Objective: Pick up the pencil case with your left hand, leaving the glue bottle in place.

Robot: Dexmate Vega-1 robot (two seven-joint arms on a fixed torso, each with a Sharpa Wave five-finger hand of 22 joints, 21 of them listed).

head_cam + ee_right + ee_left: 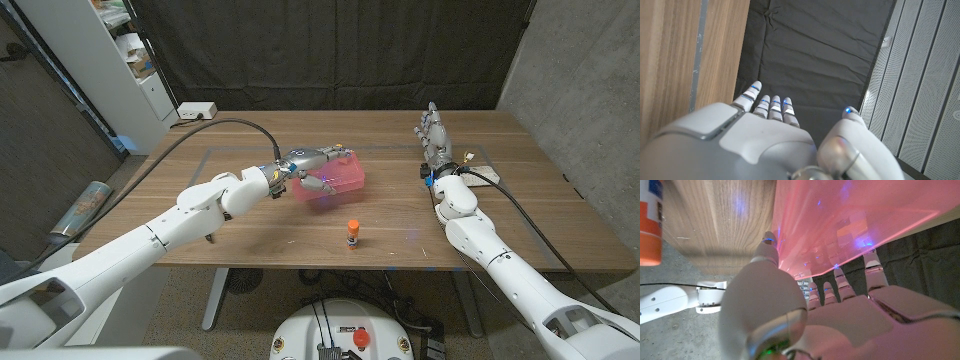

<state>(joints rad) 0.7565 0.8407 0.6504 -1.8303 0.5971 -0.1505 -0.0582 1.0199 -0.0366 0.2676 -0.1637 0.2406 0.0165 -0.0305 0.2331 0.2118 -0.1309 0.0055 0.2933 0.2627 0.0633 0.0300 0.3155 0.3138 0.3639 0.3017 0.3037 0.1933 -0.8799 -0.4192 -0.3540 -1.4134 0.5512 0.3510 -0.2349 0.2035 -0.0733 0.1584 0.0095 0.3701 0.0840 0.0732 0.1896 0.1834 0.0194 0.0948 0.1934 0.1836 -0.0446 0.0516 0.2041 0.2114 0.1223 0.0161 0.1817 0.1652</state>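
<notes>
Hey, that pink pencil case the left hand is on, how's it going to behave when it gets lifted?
The pencil case looks like a rigid translucent plastic box, so it should probably keep its shape rather than sag. Its smooth glossy walls may be slippery under the left hand. Shapes seen dimly through the plastic in the left wrist view suggest contents that could shift if it tilts.

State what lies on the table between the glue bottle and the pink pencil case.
Nothing: in the head view only bare wood separates the glue bottle from the pencil case.
</notes>
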